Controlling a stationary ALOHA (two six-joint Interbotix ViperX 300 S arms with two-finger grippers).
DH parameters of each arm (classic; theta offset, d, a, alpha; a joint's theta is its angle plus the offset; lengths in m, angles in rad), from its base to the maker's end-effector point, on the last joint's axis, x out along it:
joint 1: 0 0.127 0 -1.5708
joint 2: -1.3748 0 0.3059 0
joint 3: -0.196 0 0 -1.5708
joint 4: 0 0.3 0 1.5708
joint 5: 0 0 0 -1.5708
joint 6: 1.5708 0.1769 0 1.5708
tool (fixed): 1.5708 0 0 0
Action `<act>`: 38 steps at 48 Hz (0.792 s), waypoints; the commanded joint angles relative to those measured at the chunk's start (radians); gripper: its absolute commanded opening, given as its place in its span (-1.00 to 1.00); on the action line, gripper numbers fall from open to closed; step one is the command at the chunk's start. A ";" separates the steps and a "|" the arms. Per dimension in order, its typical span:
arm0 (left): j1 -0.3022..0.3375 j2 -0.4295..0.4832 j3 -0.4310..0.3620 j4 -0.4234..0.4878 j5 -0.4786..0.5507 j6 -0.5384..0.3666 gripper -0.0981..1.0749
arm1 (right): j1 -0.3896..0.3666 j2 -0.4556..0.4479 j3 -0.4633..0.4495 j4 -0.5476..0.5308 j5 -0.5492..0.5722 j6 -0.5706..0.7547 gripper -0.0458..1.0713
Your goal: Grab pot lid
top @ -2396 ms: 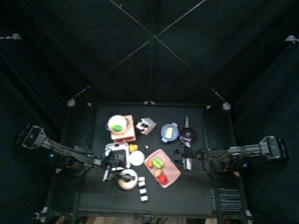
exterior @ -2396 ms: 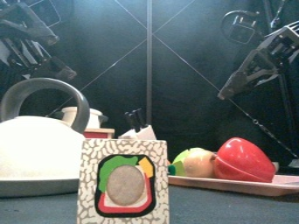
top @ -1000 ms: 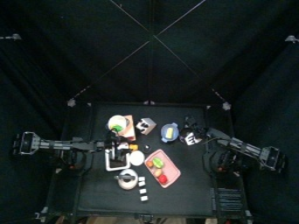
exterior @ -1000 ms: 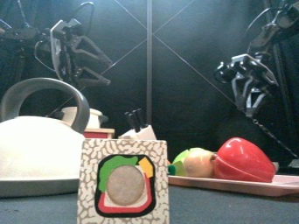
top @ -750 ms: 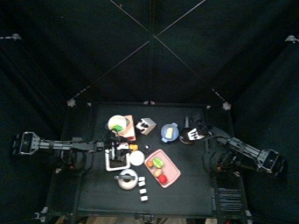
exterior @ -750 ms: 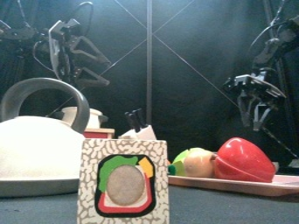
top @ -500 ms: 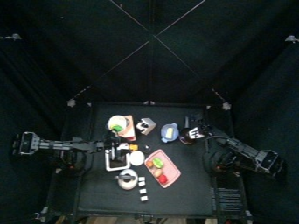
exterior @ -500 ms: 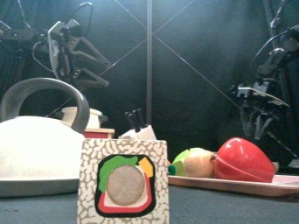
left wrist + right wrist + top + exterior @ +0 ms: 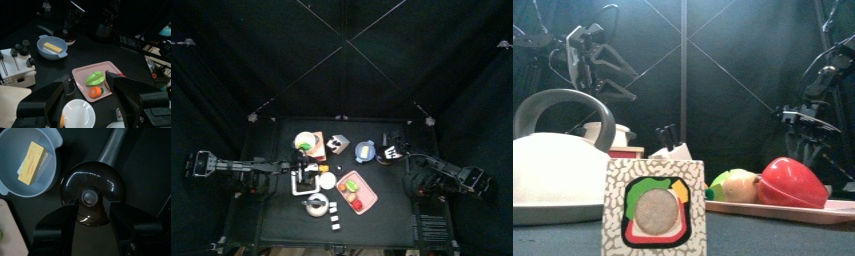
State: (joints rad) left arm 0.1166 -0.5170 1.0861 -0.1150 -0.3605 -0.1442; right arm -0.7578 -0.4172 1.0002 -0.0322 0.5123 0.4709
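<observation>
Pot lid (image 9: 92, 192) lies directly beneath the wide-spread right claw (image 9: 91, 214).

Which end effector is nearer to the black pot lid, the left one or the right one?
Right. The right end effector hangs open directly over the pot lid; the left end effector is across the table, facing the pink tray.
</observation>
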 commanded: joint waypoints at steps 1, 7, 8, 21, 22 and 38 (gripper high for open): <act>0.002 -0.003 -0.009 0.002 -0.003 0.000 0.77 | 0.009 0.008 -0.020 -0.005 -0.011 0.000 0.53; 0.002 -0.005 -0.009 0.002 -0.003 0.000 0.77 | 0.018 0.018 -0.020 -0.006 -0.015 -0.002 0.53; 0.003 -0.005 -0.011 0.002 -0.005 0.000 0.77 | 0.023 0.021 -0.021 -0.006 -0.015 -0.002 0.53; 0.003 -0.003 -0.009 0.002 -0.003 0.000 0.77 | 0.034 0.041 -0.026 -0.008 -0.015 -0.002 0.49; 0.003 -0.003 -0.009 0.002 -0.003 0.000 0.77 | 0.034 0.041 -0.025 -0.009 -0.015 -0.002 0.48; 0.005 -0.005 -0.006 0.002 -0.003 0.000 0.77 | 0.037 0.034 -0.044 -0.011 0.006 -0.002 0.18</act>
State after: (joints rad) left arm 0.1166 -0.5154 1.0907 -0.1150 -0.3590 -0.1457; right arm -0.7256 -0.3682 0.9848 -0.0430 0.5108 0.4709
